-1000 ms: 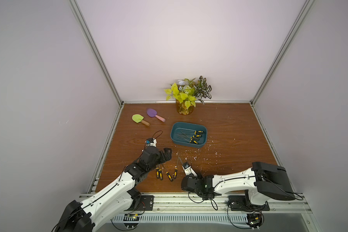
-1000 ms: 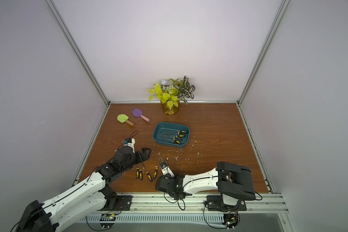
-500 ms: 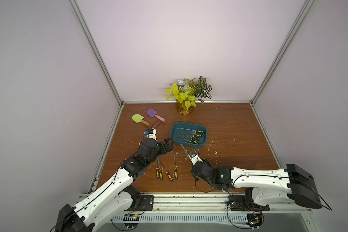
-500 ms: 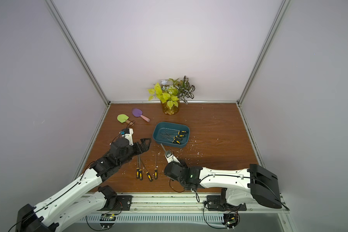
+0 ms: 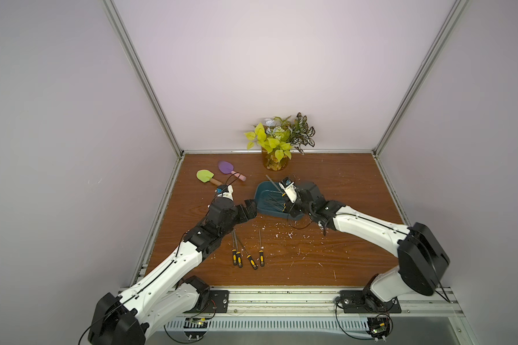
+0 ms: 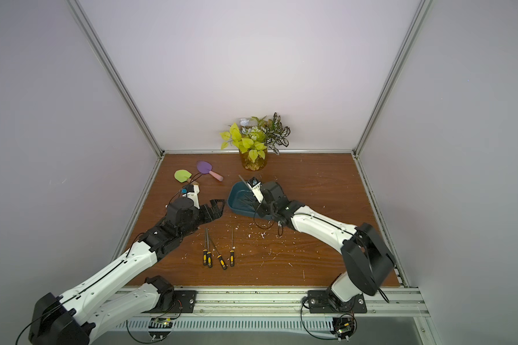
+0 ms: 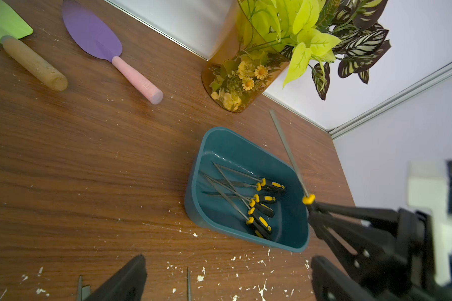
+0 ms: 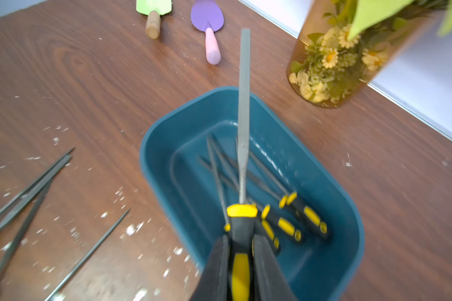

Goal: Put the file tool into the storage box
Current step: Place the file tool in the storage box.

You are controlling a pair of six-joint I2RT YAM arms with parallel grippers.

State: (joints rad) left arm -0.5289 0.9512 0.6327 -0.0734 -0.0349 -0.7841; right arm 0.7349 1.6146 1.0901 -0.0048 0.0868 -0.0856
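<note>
We have our right claw (image 8: 242, 247) clamped on the black-and-yellow handle of the file (image 8: 244, 104), its blade slanting over the blue box (image 8: 152, 161); our left claw (image 7: 227, 263) stands spread and empty beside that box.

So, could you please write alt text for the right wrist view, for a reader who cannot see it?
The right pincer grips a yellow-and-black file by its handle, blade pointing out over the teal storage box, where other files already lie. More loose files lie on the wooden table beside it.
</note>
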